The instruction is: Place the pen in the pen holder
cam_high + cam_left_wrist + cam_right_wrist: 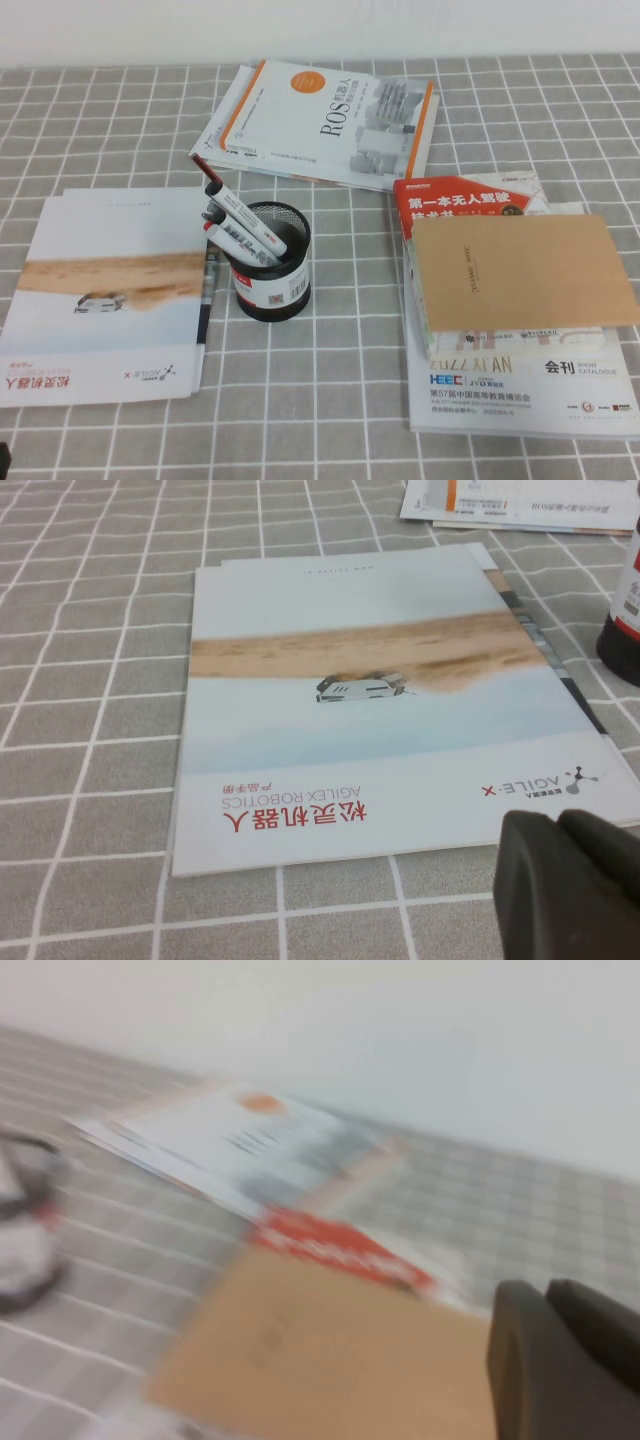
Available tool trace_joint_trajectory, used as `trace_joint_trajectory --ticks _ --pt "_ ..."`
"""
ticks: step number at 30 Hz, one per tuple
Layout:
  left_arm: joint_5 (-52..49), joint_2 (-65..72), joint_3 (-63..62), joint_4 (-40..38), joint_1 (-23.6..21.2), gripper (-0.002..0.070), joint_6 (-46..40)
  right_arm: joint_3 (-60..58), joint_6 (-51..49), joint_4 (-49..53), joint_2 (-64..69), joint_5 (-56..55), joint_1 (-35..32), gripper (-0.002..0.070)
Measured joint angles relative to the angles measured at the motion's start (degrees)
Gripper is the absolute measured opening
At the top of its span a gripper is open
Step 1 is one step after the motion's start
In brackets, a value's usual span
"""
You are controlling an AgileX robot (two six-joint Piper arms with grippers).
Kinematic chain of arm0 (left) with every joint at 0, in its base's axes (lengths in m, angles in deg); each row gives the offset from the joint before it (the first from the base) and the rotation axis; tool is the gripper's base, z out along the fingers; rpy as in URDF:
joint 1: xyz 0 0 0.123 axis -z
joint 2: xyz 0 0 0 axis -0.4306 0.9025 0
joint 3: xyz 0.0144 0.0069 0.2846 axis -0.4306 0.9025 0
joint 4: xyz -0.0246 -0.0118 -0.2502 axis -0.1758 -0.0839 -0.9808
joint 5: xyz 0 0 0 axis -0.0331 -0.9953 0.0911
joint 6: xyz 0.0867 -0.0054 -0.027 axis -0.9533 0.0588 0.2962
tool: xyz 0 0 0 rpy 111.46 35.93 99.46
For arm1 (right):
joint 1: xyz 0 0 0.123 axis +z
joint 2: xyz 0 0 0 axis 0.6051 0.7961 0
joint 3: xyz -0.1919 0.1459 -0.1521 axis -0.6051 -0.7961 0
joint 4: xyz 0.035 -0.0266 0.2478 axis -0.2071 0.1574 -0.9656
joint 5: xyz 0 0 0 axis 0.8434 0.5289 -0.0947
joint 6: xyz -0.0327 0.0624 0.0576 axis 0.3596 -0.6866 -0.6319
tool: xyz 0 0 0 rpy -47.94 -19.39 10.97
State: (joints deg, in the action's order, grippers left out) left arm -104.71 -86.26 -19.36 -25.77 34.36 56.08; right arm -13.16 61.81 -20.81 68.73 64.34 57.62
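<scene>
The black wire-mesh pen holder (272, 265) with a white-and-red label stands mid-table, just right of a brochure. Several markers stand in it and lean out to the left. One is a thick white-barrelled pen (243, 214) with a black upper end. The holder's edge also shows in the left wrist view (622, 610) and as a blur in the right wrist view (25, 1222). My left gripper (562, 880) is shut and empty, low short of the brochure's near edge. My right gripper (552, 1360) is shut and empty in the air, short of the brown notebook. Neither gripper shows in the high view.
A pale brochure (110, 290) lies left of the holder, with the dark edge of another brochure showing along its right edge. A stack of white-and-orange books (330, 120) lies behind. A brown notebook (520, 270) rests on magazines (520, 385) at the right. The cloth is grey check.
</scene>
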Motion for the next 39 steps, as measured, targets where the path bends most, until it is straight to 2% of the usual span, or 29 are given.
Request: trace_joint_trajectory --ticks 4,9,13,18,22,27,34,39 --pt "0.0 0.0 0.0 0.0 0.0 -0.0003 0.0 -0.13 -0.01 0.0 -8.6 13.02 -8.52 -0.0013" --pt "0.0 0.0 0.0 0.0 0.0 -0.0003 0.0 -1.98 -0.01 0.0 -14.61 20.64 -12.77 -0.0012" --pt "0.0 0.0 0.0 0.0 0.0 -0.0003 0.0 -5.62 -0.01 -1.59 -15.63 19.24 -13.01 -0.0013" --pt "0.0 0.0 0.0 0.0 0.0 -0.0003 0.0 -13.41 -0.01 -6.0 -16.44 9.11 -13.01 -0.0012" --pt "0.0 0.0 0.0 0.0 0.0 -0.0003 0.0 -17.94 -0.01 -8.13 -21.01 7.12 -13.01 -0.0013" --pt "0.0 0.0 0.0 0.0 0.0 -0.0003 0.0 -18.2 -0.01 -8.65 -26.57 11.69 -14.35 -0.0013" --pt "0.0 0.0 0.0 0.0 0.0 -0.0003 0.0 -18.3 -4.59 -8.65 -29.11 21.03 -20.45 -0.0013" --pt "0.0 0.0 0.0 0.0 0.0 -0.0003 0.0 -18.3 -5.6 -8.65 -29.11 22.25 -23.05 -0.0013"
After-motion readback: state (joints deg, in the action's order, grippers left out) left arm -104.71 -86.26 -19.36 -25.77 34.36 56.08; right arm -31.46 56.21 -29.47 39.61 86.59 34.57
